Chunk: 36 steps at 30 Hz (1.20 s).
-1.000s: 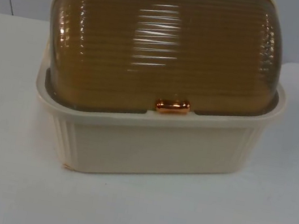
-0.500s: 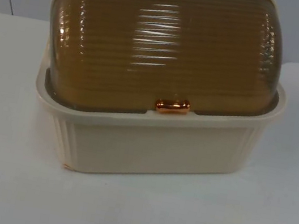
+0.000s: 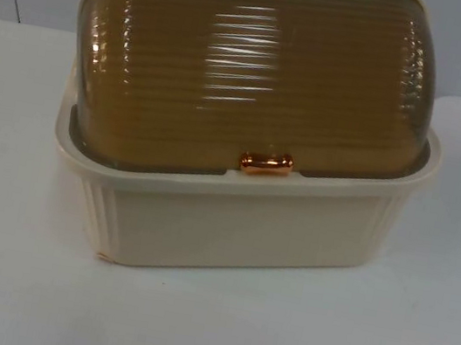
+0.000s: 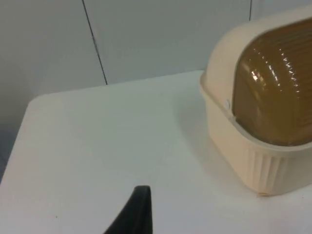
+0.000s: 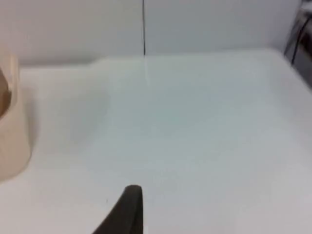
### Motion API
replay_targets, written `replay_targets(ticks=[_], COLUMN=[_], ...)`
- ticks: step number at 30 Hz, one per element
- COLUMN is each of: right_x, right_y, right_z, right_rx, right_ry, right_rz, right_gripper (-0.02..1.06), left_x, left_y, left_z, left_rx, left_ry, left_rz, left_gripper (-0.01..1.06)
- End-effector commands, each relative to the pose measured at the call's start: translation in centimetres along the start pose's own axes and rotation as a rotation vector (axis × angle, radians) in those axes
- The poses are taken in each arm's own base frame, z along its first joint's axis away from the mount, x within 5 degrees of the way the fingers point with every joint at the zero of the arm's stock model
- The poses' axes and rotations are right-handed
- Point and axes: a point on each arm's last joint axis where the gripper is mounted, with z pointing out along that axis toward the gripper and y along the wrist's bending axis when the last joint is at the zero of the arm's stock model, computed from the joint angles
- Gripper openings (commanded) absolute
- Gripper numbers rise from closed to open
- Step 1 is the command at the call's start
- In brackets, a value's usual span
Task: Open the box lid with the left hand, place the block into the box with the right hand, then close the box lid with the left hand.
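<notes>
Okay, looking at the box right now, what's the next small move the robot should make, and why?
Probably bring the left gripper toward the copper handle at the lid's front edge. The amber ribbed lid sits shut on the cream box, so nothing can go in yet. The left wrist view has the box off to one side across bare white table, so that gripper is not near the handle. The right gripper waits.

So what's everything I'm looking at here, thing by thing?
box: one, cream, ribbed sides, standing mid-table.
lid: one, amber see-through dome, ribbed, shut down on the box.
handle: one, coppery, at the lid's front edge.
table: one, white.
wall: grey panels behind the table.
left pincer: black fingertip, above bare table beside the box, waiting.
right pincer: black fingertip, above bare table on the box's other side.
</notes>
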Motion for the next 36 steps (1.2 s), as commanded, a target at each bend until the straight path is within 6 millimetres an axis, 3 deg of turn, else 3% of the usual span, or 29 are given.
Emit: replay_targets(ticks=[1,5,17,24,36], right_x=[0.9,2.1,2.2,2.2,2.2], right_y=[0.6,1.2,1.3,1.3,1.3], right_z=[1.9,3.8,3.8,3.8,3.8], right_rx=[-0.031,-0.054,-0.067,-0.067,-0.069], right_ry=[0.017,0.054,0.059,0.059,0.059], right_rz=[-0.002,-0.008,-0.015,-0.015,-0.014], right_gripper=[1.00,1.00,1.00,1.00,1.00], left_x=[0.1,0.2,0.5,3.6,3.6], left_y=[0.2,0.3,0.4,0.4,0.6], left_z=[0.1,0.1,0.3,4.2,4.1], left_rx=[-0.025,-0.039,-0.047,-0.033,-0.052], left_ry=[0.008,0.010,0.039,0.157,0.155], left_rz=[0.002,0.009,0.013,-0.023,-0.034], left_gripper=[1.04,1.04,1.04,1.04,1.04])
